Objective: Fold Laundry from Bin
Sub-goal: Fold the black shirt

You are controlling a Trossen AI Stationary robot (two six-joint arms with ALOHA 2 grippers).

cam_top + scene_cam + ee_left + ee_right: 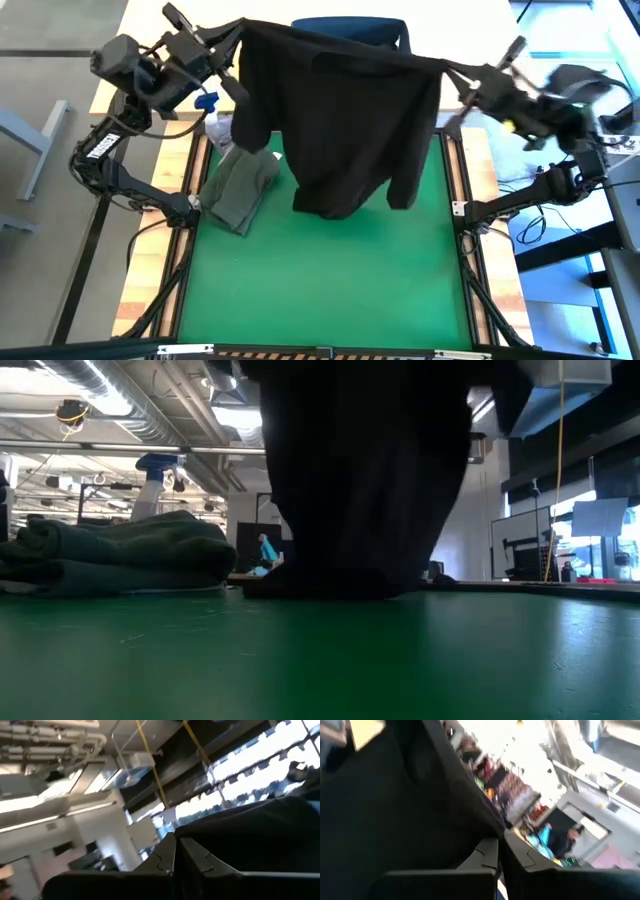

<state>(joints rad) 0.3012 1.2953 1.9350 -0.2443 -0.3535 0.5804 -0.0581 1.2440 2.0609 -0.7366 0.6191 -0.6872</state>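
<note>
A black garment (335,110) hangs spread between my two grippers over the far half of the green mat (330,280). My left gripper (238,32) is shut on its upper left corner. My right gripper (448,72) is shut on its upper right corner. In the low view the garment's lower end (335,586) reaches the mat. A folded dark olive garment (240,188) lies on the mat's left side and also shows in the low view (120,550). The navy bin (350,28) stands at the far edge, mostly hidden behind the black garment. My left gripper pinches the black garment's upper left corner (250,30) between its two shut fingers (167,857), high above the table. The top edge runs taut toward the other gripper, and the cloth hangs below. My right gripper pinches the black garment's upper right corner (438,68) between its two shut fingers (487,857), coming from the table's right side. The cloth (395,810) hangs below, and its lower end is on the mat.
A spray bottle with a blue nozzle (207,101) and a pale body stands at the mat's far left corner. The near half of the mat (330,300) is bare. Wooden table edges run along both sides of the mat.
</note>
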